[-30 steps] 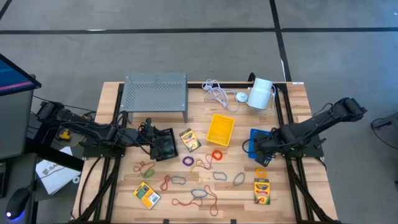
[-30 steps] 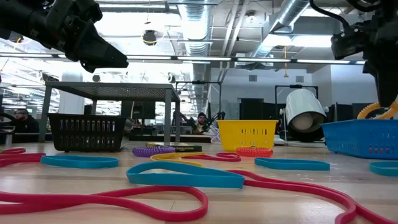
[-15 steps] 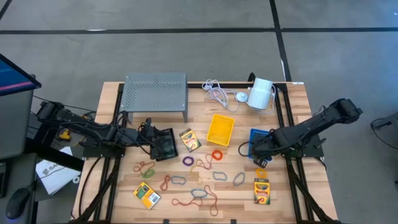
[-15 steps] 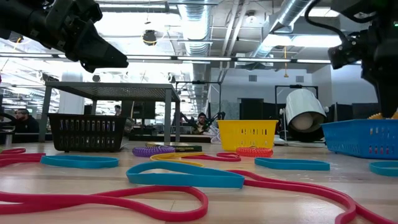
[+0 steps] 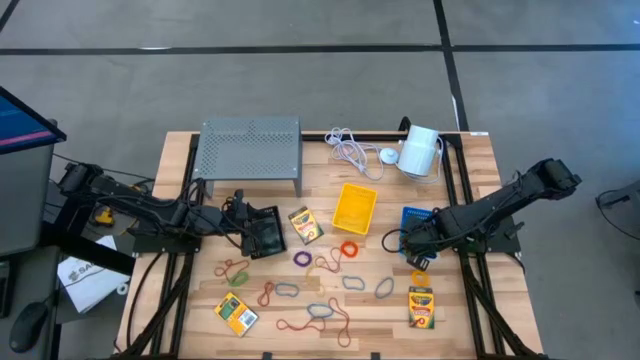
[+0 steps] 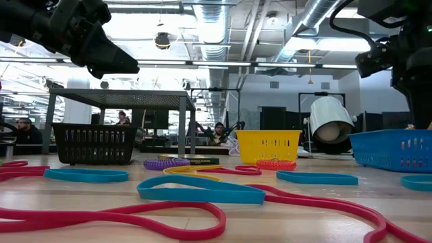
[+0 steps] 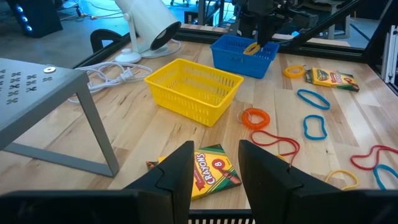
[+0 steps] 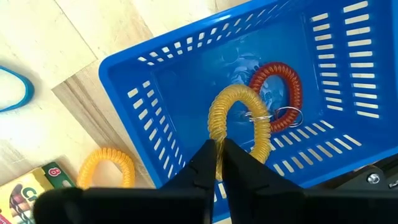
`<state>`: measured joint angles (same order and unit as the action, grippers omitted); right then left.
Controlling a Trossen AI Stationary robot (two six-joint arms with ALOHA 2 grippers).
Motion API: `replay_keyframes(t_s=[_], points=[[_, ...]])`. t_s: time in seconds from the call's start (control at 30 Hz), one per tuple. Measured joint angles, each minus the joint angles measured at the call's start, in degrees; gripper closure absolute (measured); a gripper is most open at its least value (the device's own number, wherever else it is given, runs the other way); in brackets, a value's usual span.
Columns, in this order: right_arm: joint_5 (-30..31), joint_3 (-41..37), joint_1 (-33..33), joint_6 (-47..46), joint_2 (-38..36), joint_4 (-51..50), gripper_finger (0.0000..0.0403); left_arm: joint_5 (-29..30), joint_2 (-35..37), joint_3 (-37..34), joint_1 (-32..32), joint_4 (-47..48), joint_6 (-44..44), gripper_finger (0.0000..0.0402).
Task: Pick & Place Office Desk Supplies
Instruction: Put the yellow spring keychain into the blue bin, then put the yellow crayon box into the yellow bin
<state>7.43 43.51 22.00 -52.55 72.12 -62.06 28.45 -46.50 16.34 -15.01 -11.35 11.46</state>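
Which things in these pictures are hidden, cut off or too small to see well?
- Black bin: the high view has the left arm over part of it, so its contents are unclear.
- Blue bin: one corner is cut off by the edge of the right wrist view.
- Right gripper: whether it grips the yellow coil or only touches it is unclear.
- Crayon box: the left gripper's fingers hide parts of it.

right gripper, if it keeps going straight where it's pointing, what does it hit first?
Probably the yellow coil loop pinched at the right gripper, then the blue bin floor beneath; a red coil lies beside that line. Depth is unclear.
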Motion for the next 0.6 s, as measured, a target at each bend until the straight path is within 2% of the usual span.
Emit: replay_keyframes(t_s=[0.23,0.6], points=[[0.6,0.0,0.0,-1.4,0.0,-0.5,0.0341,0.0,0.0,0.0,0.0,0.0,0.0,0.0279],[0.6,0.0,-2.1,-1.5,0.0,-0.5,0.0239,0.0,0.0,0.0,0.0,0.0,0.0,0.0279]])
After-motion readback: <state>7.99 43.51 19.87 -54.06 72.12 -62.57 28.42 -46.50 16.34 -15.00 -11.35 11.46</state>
